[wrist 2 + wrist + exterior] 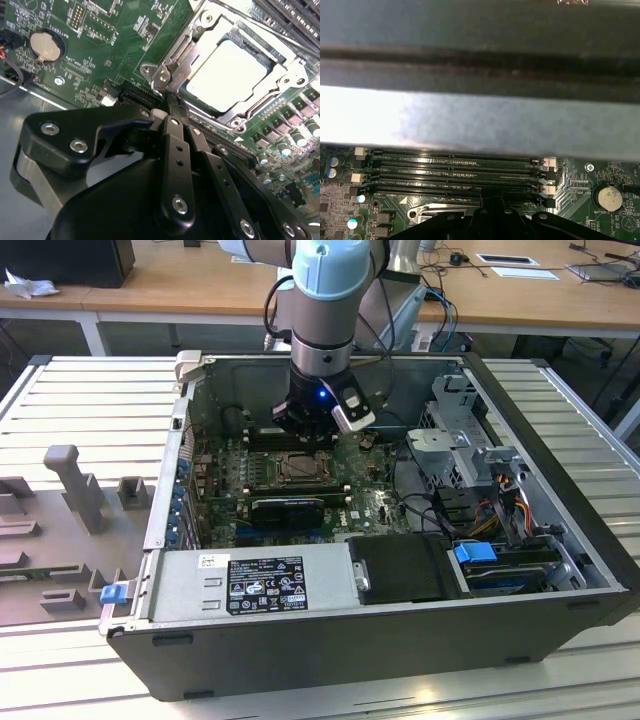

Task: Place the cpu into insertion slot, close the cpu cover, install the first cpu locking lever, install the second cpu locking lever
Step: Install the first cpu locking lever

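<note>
While the cpu (234, 75) sits socketed, tool (172, 107) hovers beside

The table (590, 410) has a top of pale metal slats that run across it. In the middle of it lies an open computer case (380, 660), dark grey, on its side, so that the green motherboard (230, 465) inside faces up. On the exterior view's left, directly on the slats, rests a flat grey fixture plate (50, 570) with several raised grey blocks; one tall block (72, 480) stands upright near its far edge. A small blue clip (113, 592) sits at the plate's edge, just beside the corner of the case. Behind, a wooden desk (200, 285) carries papers and dark equipment.
</note>
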`<state>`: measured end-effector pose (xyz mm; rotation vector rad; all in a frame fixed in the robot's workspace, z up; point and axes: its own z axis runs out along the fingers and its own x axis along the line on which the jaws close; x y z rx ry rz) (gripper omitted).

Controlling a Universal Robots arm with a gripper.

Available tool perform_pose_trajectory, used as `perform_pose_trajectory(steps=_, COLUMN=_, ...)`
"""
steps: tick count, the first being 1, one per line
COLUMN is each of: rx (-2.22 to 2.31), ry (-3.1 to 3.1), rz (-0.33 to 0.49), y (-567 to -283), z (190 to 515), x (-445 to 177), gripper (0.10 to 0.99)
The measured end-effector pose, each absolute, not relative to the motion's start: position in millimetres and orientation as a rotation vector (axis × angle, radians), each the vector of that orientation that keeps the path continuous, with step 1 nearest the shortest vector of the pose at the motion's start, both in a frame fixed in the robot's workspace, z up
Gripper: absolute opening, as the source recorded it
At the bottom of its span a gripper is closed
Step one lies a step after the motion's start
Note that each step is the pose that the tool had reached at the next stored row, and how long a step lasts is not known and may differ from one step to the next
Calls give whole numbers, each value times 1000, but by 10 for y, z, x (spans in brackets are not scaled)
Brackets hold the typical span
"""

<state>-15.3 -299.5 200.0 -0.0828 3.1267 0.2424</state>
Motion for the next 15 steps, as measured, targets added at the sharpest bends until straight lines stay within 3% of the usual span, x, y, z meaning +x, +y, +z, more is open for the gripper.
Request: perform_pose_trajectory(steps=15, rx=-83, ry=3126, rz=244, y=-3030, z=2199, x=-152, gripper=106)
